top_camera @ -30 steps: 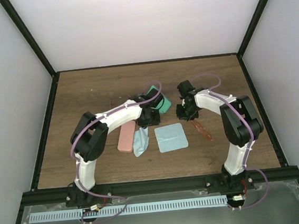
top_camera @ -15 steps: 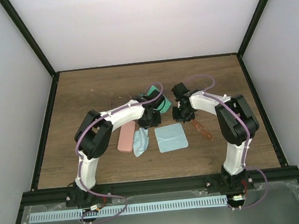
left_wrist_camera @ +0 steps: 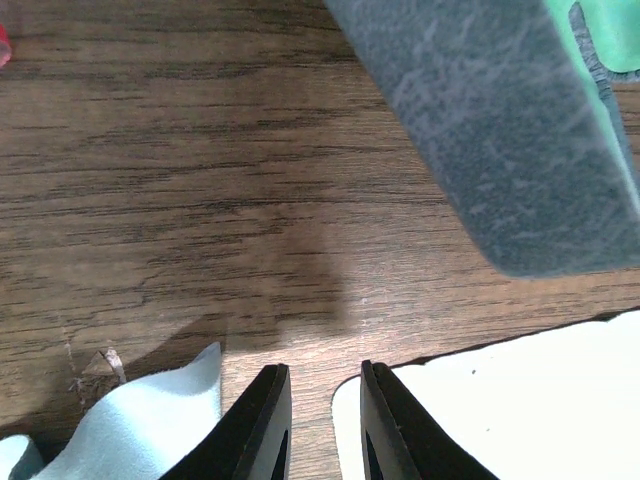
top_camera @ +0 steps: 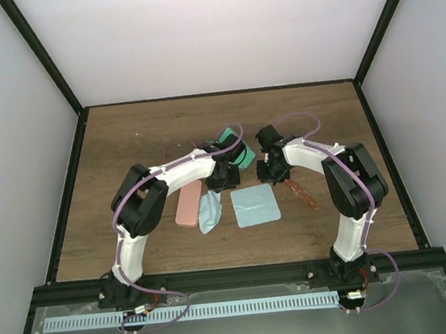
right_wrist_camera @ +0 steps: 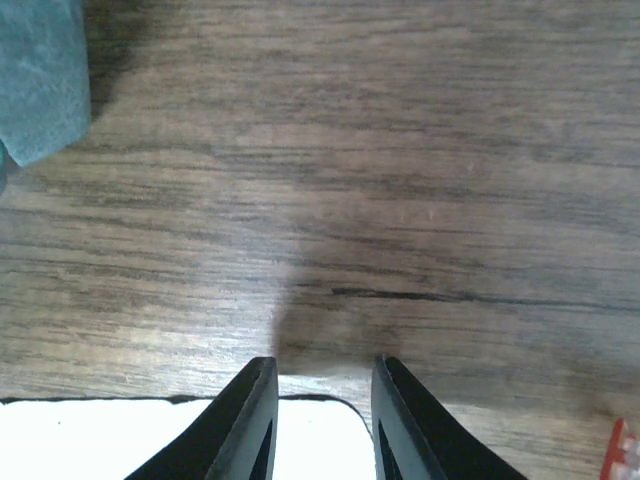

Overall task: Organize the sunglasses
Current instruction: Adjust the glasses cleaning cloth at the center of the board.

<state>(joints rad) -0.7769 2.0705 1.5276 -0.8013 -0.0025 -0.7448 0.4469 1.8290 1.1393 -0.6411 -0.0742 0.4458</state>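
One orange-red pair of sunglasses [top_camera: 302, 192] lies on the table right of the flat light blue cloth [top_camera: 256, 205]; its red tip shows in the right wrist view [right_wrist_camera: 622, 455]. A reddish bit of the other pair [left_wrist_camera: 3, 45] peeks in at the left wrist view's edge. My left gripper [top_camera: 223, 180] [left_wrist_camera: 320, 390] hovers low at the cloth's far left corner [left_wrist_camera: 500, 400], jaws narrowly open and holding nothing. My right gripper [top_camera: 272, 173] [right_wrist_camera: 322, 385] straddles the cloth's far right corner [right_wrist_camera: 310, 430], also narrowly open and holding nothing.
A grey-blue case [top_camera: 240, 156] [left_wrist_camera: 500, 130] [right_wrist_camera: 40, 80] lies just beyond both grippers, green inside. A pink case [top_camera: 188, 204] and a crumpled light blue cloth [top_camera: 209, 212] [left_wrist_camera: 130, 420] lie left of the flat cloth.
The right gripper has moved left and down onto the cloth's far right corner. The left gripper has settled at the far left corner and its jaws have narrowed.
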